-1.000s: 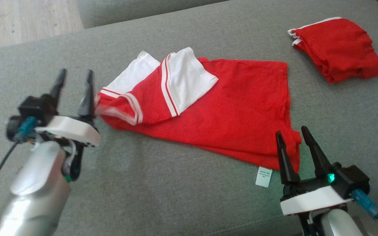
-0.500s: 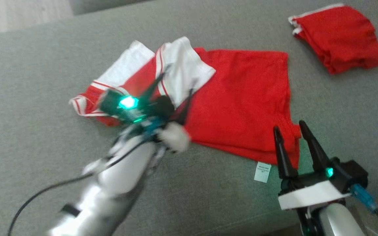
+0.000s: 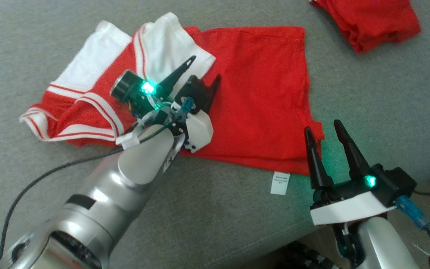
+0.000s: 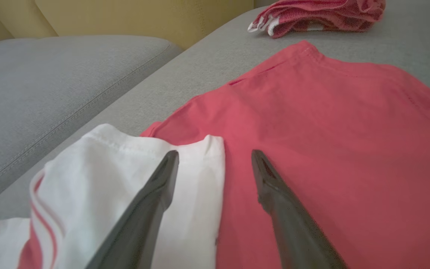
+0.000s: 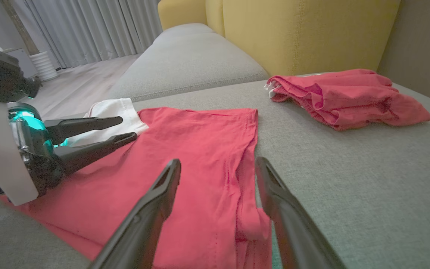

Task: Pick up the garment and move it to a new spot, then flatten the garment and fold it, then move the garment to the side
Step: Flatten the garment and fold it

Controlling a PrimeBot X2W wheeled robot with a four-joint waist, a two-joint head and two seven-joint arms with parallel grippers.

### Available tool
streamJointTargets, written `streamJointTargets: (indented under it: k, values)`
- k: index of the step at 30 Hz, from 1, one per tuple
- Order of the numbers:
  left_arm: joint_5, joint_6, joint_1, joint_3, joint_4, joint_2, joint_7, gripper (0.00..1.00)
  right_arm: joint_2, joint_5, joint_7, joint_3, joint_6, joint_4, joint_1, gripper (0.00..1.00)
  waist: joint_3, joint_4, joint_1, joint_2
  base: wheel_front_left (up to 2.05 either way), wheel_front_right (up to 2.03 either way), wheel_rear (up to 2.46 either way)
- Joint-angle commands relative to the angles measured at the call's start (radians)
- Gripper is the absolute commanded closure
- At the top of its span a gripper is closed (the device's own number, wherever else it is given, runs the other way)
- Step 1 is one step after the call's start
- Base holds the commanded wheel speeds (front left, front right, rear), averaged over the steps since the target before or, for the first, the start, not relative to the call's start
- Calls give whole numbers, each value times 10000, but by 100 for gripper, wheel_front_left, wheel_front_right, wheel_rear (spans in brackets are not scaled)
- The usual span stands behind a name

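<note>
The right gripper (image 3: 321, 125) is nearest, at the lower right of the head view. Its two dark fingers are spread apart with nothing between them, and a green light glows on its body. The fingertips stand at the near right corner of the red T-shirt (image 3: 267, 86). In the right wrist view the shirt's rumpled side hem runs up between the two fingers. Whether the tips touch the cloth cannot be told. Just left of this gripper a small white care label (image 3: 280, 183) lies on the grey sofa seat (image 3: 368, 93), sticking out from the shirt's near edge.

The left arm's silver forearm (image 3: 136, 164) reaches in from the lower left. The left gripper (image 3: 206, 67) is over the middle of the shirt, jaws parted and empty. In the left wrist view one of its fingers (image 4: 151, 201) lies over a white sleeve (image 3: 170, 41) and the other over the red body, with the sleeve's edge between them.

The T-shirt lies spread on the seat with its red body mostly flat. Its white sleeves, trimmed in red and white stripes, are bunched and folded over its left part.

Farther off at the right, well apart from the shirt, a second red garment (image 3: 371, 18) sits as a folded bundle. Beyond it rise the yellow backrest (image 5: 304, 33), another grey cushion (image 5: 189, 63) and pale curtains (image 5: 99, 30).
</note>
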Motion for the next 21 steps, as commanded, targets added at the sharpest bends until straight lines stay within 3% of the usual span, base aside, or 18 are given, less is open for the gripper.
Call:
streamJointTargets:
  k: [1,12,13,14,16,17,21]
  values:
    - [-74,62,-457,140,-125,34,-23,0,-41,103,-38,250,65,-285,-228,0,207,-222,-2,0,0,0,0]
    - [-691,561,-1237,-554,609,31,-437,0,-41,147,-38,324,65,-329,-237,0,453,-434,-2,0,0,0,0]
    - [-758,590,-1273,-615,636,31,-462,12,-41,143,-38,331,65,-331,-240,0,461,-433,-2,0,0,0,0]
    - [-824,619,-1303,-678,665,31,-480,41,-41,140,-38,340,65,-328,-242,0,463,-431,-2,0,0,0,0]
    - [-973,678,-1348,-786,695,31,-543,75,-41,131,-38,343,65,-321,-237,0,449,-414,-2,0,0,0,0]
    - [-1066,679,-1357,-838,694,31,-567,99,-41,123,-38,331,65,-314,-229,0,424,-395,-2,0,0,0,0]
    - [-1477,623,-1311,-1108,515,30,-675,100,-41,38,-38,194,65,-275,-180,0,166,-191,-2,0,0,0,0]
